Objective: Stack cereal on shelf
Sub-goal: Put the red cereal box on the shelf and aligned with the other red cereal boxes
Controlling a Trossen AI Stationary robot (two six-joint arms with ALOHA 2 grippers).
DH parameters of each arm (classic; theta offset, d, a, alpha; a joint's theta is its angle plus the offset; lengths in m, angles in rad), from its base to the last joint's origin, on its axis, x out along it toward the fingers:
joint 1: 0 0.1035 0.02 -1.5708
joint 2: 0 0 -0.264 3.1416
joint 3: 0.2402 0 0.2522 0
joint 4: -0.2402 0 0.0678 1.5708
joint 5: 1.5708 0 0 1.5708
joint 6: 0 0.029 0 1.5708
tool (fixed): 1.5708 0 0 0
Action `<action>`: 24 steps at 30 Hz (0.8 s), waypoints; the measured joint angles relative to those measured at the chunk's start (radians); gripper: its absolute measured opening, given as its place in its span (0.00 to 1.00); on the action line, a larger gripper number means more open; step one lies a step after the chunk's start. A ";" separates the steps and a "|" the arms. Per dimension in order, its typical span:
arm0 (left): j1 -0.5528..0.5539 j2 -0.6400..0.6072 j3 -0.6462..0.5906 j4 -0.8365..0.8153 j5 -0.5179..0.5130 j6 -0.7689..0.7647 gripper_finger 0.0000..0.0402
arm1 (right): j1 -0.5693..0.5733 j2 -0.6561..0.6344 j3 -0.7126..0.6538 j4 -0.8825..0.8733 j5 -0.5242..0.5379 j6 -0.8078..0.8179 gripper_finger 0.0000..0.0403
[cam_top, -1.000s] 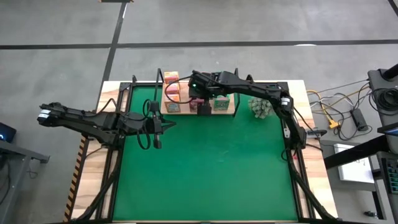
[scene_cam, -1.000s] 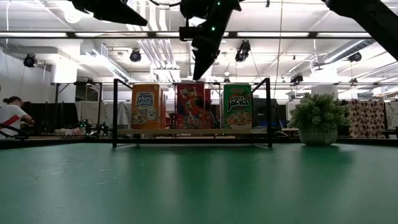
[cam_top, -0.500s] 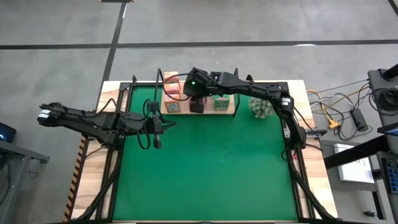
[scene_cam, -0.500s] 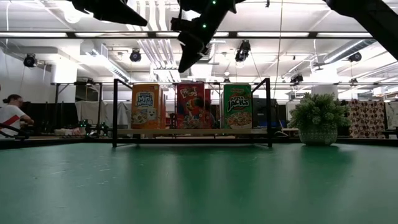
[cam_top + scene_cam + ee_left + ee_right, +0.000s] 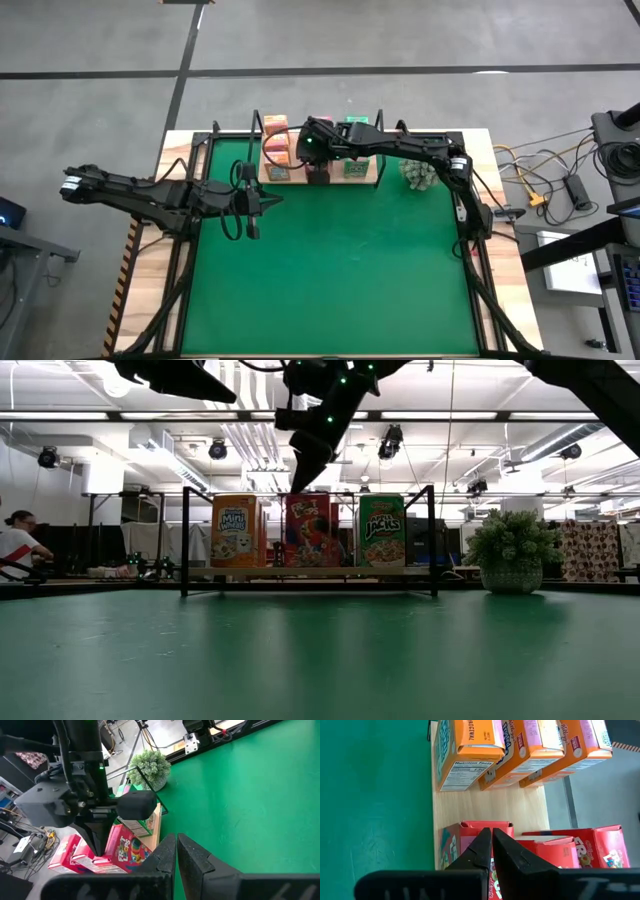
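The shelf, a light wooden board with black wire uprights, stands at the far edge of the green mat. Upright cereal boxes stand on it: orange on the left, pink in the middle, green on the right. Further orange and pink boxes stand in rows behind them. My right gripper is shut and points down, right over the top of the front pink box. My left gripper hangs shut over the mat's left part and holds nothing. My right gripper has its shut fingertips at the top edge of the front pink box, coming from above and slanting. I cannot tell whether they touch the box. The box stands upright on the shelf board.
A fuzzy grey-green plant in a pot stands on the table right of the shelf. Black wire uprights rise at the shelf's sides. The mat in front of the shelf lies bare. A person sits far back in the room.
My right gripper has shifted a little toward the table's left edge. It has tipped and then sunk toward the top of the front pink box. The boxes and my left arm have kept still.
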 joint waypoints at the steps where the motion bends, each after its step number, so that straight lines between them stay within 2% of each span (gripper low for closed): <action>1: 0.000 0.000 0.000 0.000 0.000 0.000 0.00 | 0.000 0.000 0.000 -0.002 0.000 -0.008 0.02; 24: 0.000 0.000 0.000 0.000 0.000 0.000 0.00 | 0.000 -0.005 0.002 -0.061 0.001 -0.076 0.02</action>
